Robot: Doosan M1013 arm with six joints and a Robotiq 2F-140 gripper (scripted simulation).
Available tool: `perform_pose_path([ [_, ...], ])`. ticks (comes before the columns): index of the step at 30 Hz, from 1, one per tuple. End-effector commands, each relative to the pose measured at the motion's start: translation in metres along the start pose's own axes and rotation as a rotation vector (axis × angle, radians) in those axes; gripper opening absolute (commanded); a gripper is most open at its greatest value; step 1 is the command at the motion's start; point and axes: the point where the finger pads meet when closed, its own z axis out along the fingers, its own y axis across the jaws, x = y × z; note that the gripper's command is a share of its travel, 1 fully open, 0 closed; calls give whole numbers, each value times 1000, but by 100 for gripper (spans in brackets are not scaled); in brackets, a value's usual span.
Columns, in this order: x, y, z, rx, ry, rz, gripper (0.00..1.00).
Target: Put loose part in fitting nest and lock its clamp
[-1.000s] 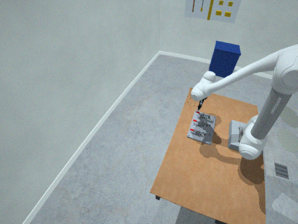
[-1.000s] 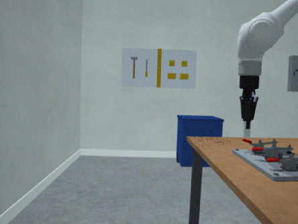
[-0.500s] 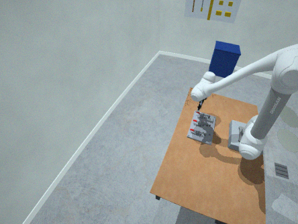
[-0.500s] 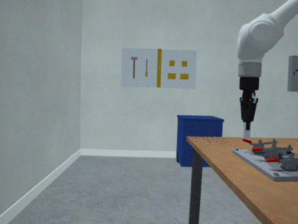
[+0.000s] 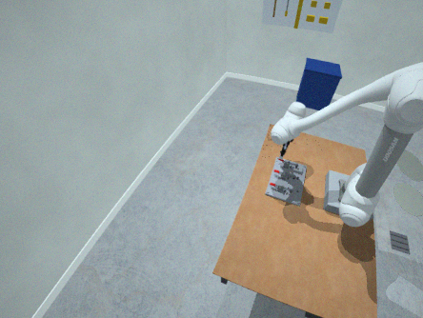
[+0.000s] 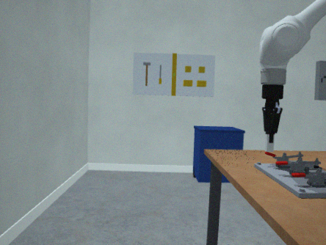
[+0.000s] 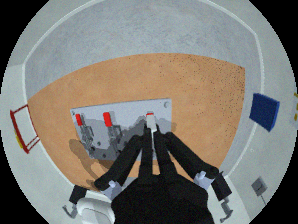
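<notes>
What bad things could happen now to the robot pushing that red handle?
The shut tool hangs just above the farthest red handle. Its narrow tip could slide off that slim handle and hit the grey fixture plate. The push might also stop too early, leaving the clamp unlocked. Whether a part lies under that clamp's bar is too small to tell.

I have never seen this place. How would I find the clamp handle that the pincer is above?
Start at the wooden table and find the grey fixture plate lying on it, near the blue cabinet. Three red-tipped clamp handles stand in a row there. The one meant is the handle at the end nearest the cabinet, just below the shut pincer.
</notes>
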Motion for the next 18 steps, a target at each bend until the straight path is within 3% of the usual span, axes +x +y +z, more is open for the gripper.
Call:
perform_pose_path([
  [1, 0, 0, 0, 0, 0, 0, 10],
  [18, 0, 0, 2, 0, 0, 0, 10],
])
